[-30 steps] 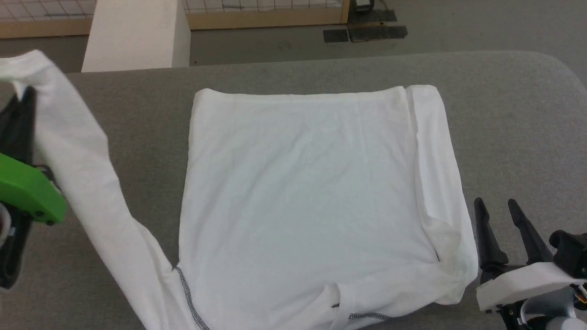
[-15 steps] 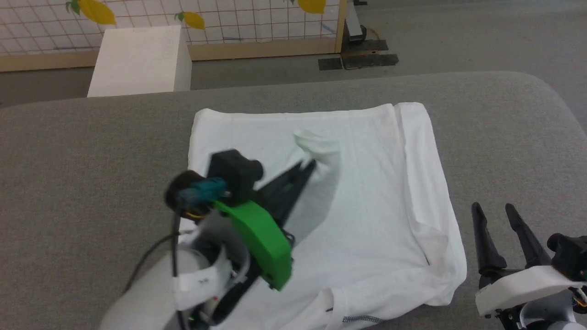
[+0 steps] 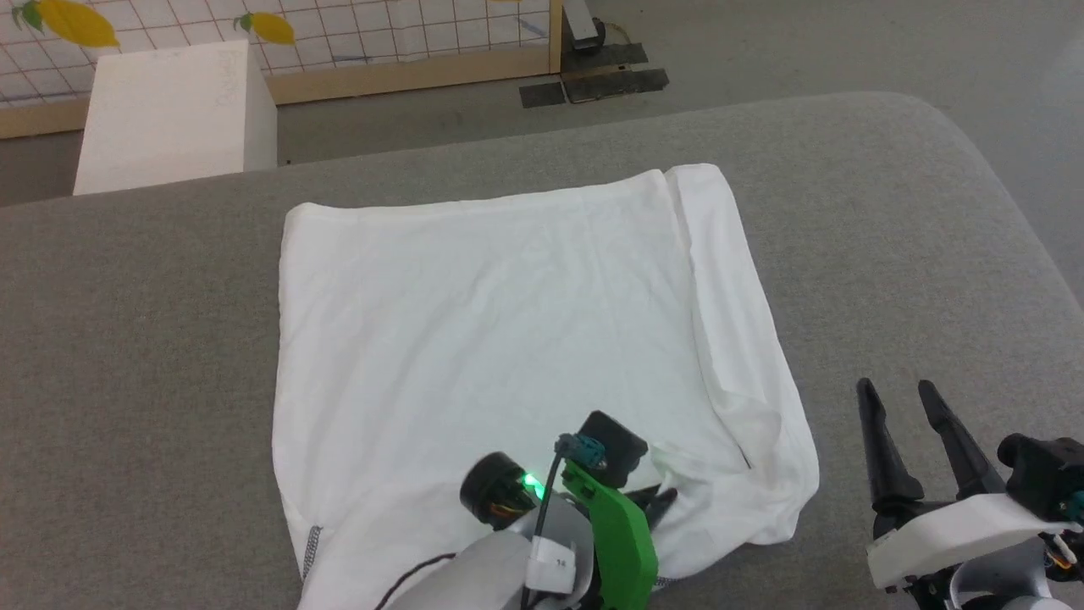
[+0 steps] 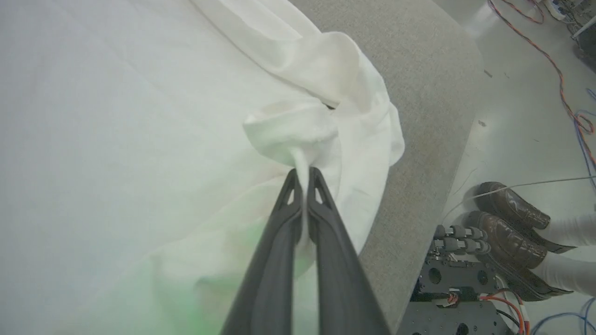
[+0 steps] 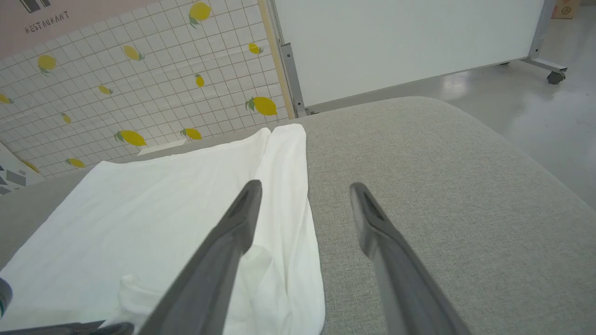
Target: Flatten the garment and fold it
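Up close, garment [image 4: 139, 121] inside left end effector [image 4: 305, 174].

The shirt [image 3: 491, 322] is white and lies spread flat as a rough rectangle on the grey table [image 3: 127, 356]. Its right side is folded inward in a long strip. Grey zigzag stitching shows at its near left corner. By the near right corner a bunched fold of cloth stands raised.

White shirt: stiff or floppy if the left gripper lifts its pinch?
Probably floppy: the garment bunches into soft folds where the left gripper pinches it. Likely light; the fabric looks thin. It may cling to the textured table.
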`<state>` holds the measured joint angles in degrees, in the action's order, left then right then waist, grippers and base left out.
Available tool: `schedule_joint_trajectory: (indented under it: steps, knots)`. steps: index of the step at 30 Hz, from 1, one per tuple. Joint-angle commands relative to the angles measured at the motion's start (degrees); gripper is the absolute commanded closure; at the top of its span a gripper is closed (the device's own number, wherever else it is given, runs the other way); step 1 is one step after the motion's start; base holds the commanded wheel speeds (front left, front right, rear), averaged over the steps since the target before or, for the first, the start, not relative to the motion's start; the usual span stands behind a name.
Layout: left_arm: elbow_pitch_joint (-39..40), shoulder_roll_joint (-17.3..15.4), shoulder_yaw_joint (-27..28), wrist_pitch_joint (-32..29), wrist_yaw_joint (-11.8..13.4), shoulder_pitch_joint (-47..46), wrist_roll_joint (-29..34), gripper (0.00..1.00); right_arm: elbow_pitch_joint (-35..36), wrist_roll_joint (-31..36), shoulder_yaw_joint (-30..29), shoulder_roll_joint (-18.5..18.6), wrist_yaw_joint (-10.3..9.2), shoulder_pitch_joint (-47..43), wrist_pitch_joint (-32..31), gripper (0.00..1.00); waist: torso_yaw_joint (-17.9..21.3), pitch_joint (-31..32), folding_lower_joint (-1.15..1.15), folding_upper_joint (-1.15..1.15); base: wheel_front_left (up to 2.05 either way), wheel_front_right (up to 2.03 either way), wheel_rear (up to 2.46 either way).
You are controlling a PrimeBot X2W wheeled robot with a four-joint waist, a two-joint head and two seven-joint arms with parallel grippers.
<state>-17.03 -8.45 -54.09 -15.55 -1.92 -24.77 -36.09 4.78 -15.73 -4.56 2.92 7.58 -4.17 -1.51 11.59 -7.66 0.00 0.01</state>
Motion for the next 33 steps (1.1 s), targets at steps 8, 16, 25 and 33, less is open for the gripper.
schedule_joint_trajectory:
  steps: [8,16,25,33]
  knots:
    - [1.6,-2.8,9.6,15.4,5.8,0.1,0.7,0.0,-0.5,2.2,0.3,0.0,-0.09,3.4,-0.8,0.0,-3.3,-1.7,0.0,-0.01,0.0,0.0,0.0]
    - [4.7,-11.4,21.5,29.5,16.7,3.8,5.8,0.0,-7.3,5.1,-3.4,1.0,-0.09,17.0,-3.9,0.0,-8.9,-6.9,0.0,-0.01,0.0,0.0,0.0]
    - [12.4,-11.1,34.2,30.5,17.5,7.1,11.0,0.0,-25.2,3.8,-11.2,5.2,-0.09,37.6,-12.1,0.0,-16.0,-16.4,0.0,-0.01,0.0,0.0,0.0]
    - [16.3,-5.5,42.5,30.5,13.0,9.1,15.9,0.0,-36.4,6.8,-15.5,8.4,-0.09,48.9,-21.4,0.0,-19.4,-21.9,0.0,-0.01,0.0,0.0,0.0]
